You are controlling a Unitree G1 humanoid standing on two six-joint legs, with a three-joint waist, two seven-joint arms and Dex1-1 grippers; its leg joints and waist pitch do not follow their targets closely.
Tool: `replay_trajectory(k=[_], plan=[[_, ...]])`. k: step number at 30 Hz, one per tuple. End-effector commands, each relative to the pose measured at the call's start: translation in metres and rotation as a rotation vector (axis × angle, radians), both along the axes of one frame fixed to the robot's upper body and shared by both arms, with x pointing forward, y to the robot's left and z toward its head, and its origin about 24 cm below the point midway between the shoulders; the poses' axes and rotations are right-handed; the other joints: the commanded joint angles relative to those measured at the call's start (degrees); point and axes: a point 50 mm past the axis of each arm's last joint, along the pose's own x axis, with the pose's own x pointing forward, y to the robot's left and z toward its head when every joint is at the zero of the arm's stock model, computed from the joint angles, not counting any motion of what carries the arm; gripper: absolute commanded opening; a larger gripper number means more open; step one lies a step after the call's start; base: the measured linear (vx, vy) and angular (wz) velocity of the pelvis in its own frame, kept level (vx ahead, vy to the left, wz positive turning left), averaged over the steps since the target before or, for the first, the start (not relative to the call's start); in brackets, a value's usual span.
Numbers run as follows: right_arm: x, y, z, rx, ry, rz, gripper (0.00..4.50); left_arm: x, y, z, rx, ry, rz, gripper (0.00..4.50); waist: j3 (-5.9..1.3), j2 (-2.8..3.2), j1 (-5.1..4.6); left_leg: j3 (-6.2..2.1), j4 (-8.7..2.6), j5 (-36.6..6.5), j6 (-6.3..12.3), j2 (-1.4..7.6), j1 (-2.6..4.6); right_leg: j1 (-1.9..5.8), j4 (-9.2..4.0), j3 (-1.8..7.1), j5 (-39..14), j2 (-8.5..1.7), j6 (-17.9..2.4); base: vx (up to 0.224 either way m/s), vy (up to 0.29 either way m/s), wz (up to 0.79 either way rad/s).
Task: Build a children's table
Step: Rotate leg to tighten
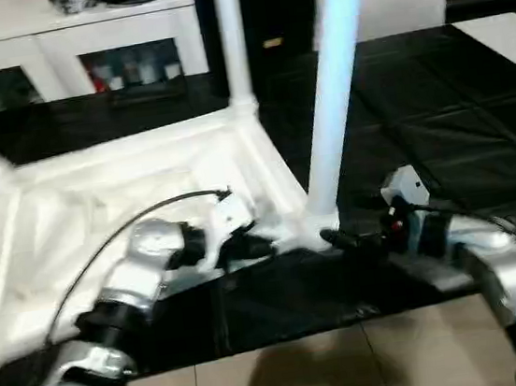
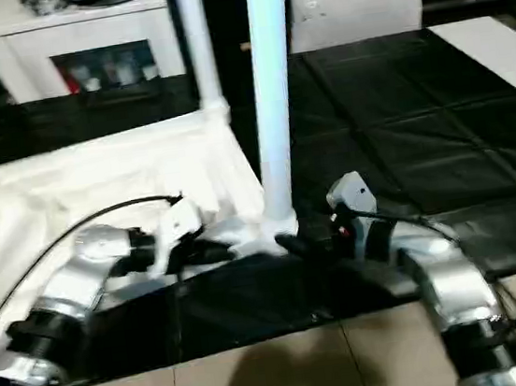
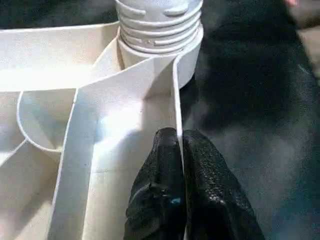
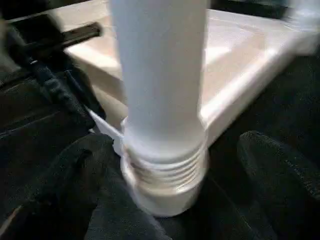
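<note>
White cabinet [image 1: 80, 45], black mat [image 1: 439, 133], tiled floor [image 1: 355, 369]

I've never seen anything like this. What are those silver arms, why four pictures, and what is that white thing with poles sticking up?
It is a two-armed robot building a children's table, which lies upside down on a black mat. The poles are its legs. Two pictures come from the robot's head, looking down over its arms; two come from cameras on its wrists. The left gripper pinches a thin rib of the table's underside. The right gripper stands open, one finger on each side of the nearest leg, at its threaded base. A white cabinet stands behind.
</note>
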Motion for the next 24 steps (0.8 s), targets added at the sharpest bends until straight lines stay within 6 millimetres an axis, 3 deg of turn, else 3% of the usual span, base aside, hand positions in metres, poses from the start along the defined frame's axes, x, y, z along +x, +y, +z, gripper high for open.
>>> replay_trajectory(k=[1, 6, 7, 9, 14, 15, 24], plan=[[-0.002, 0.007, 0.005, -0.026, -0.014, 0.115, 4.44, -0.002, -0.007, 0.011, 0.005, -0.016, -0.148, 0.00, -4.32, -1.10, 0.30, -1.46, -3.55, -3.44, 6.92, 4.62, 0.44, 3.19, -3.23, 4.88, -15.49, -6.10, -5.87, 0.000, 0.000, 0.00], [-0.006, 0.014, 0.004, -0.055, 0.009, 0.268, 4.44, -0.004, -0.002, 0.014, 0.041, 0.014, -0.247, 0.00, -4.21, -1.19, 1.11, -1.54, -3.70, -4.34, 6.10, 4.91, 0.61, 3.01, -3.30, 4.91, -16.29, -6.21, -5.81, 0.000, 0.000, 0.00], [-0.006, 0.016, 0.003, -0.065, 0.012, 0.304, 4.17, -0.004, -0.001, 0.015, 0.054, 0.014, -0.272, 0.00, -4.27, -1.37, 1.28, -1.53, -3.71, -4.58, 5.91, 4.85, 0.57, 3.13, -3.25, 4.94, -16.36, -6.25, -5.71, 0.000, 0.000, 0.00], [-0.006, 0.017, 0.003, -0.069, 0.012, 0.320, 4.06, -0.004, -0.001, 0.016, 0.058, 0.012, -0.283, 0.00, -4.23, -1.39, 1.53, -1.50, -3.72, -4.62, 5.62, 4.79, 0.55, 3.12, -3.26, 4.97, -16.62, -6.33, -5.73, 0.000, 0.000, 0.00], [-0.003, 0.024, 0.000, -0.105, 0.015, 0.384, 3.71, -0.005, -0.003, 0.016, 0.084, 0.018, -0.340, 0.00, -4.15, -1.60, 1.57, -1.54, -3.77, -4.48, 5.10, 4.88, 0.55, 3.11, -3.19, 5.02, -16.81, -6.42, -5.74, 0.000, 0.000, 0.00], [-0.002, 0.025, 0.000, -0.103, 0.017, 0.389, 3.47, -0.005, -0.003, 0.017, 0.090, 0.017, -0.348, 0.00, -4.18, -1.58, 1.66, -1.58, -3.77, -4.11, 5.17, 4.95, 0.55, 3.12, -3.04, 5.04, -15.88, -6.40, -6.00, 0.000, 0.000, 0.00], [-0.001, 0.029, 0.000, -0.094, 0.043, 0.444, 3.18, -0.004, -0.006, 0.017, 0.094, 0.014, -0.377, 0.00, -4.01, -1.83, 1.59, -1.61, -3.83, -4.14, 5.26, 5.01, 0.50, 3.19, -2.94, 5.07, -15.36, -6.42, -6.52, 0.000, 0.000, 0.00]])
